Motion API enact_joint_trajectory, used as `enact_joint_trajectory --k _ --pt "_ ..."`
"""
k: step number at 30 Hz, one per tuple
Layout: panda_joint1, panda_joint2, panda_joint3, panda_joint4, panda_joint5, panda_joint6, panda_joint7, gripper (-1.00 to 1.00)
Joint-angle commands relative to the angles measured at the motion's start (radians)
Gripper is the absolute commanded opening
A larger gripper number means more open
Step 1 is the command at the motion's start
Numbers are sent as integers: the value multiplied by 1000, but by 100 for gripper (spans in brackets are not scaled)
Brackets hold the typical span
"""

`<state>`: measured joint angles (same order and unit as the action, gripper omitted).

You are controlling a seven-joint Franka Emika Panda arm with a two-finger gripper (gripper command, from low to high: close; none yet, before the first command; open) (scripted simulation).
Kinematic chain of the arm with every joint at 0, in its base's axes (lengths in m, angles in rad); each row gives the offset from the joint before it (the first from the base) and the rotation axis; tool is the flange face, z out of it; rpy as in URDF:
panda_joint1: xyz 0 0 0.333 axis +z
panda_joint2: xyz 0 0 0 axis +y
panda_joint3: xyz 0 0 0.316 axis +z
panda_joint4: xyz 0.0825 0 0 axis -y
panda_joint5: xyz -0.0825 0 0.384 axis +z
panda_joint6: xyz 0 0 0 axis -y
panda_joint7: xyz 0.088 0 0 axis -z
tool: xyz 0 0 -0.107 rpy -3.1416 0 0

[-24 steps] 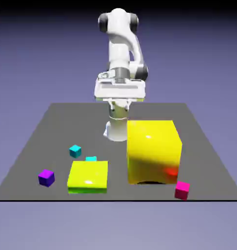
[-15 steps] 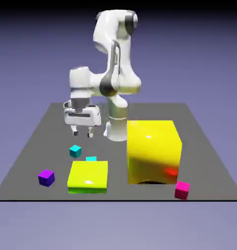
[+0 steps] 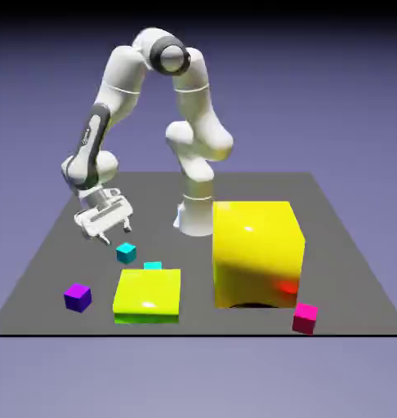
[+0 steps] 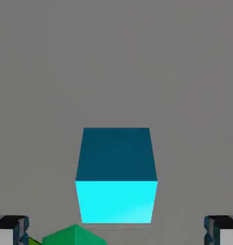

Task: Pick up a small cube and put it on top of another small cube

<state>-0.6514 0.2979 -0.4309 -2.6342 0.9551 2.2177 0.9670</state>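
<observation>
"Where's my gripper (image 3: 117,236)?"

"I have it tilted just above the cyan cube (image 3: 126,253), fingers apart, nothing between them. In the hand view the cube sits centred ahead of the tips, so I judge the slant is meant to bring one finger down each side."

"And the purple cube (image 3: 78,298)?"

"Nearer the camera than the gripper, toward the exterior view's left. I take it as the base."

"Anything in my way?"

"The second cyan cube (image 3: 153,265) is near, on the gripper's exterior-view right, partly behind the yellow-green slab (image 3: 148,295); a finger might clip it. The big yellow block (image 3: 255,253) and magenta cube (image 3: 305,318) lie well off, same side."
</observation>
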Motion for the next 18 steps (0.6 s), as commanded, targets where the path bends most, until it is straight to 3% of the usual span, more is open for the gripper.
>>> enact_joint_trajectory --k 1,3,4,11,18 --pt "0 34 22 3 44 14 -29 0" --pt "0 82 54 9 107 35 -70 0" --pt "0 82 54 9 107 35 -70 -100" --pt "19 -87 -81 3 -115 -54 95 -100" --pt "273 81 -279 172 78 -185 220 -100"
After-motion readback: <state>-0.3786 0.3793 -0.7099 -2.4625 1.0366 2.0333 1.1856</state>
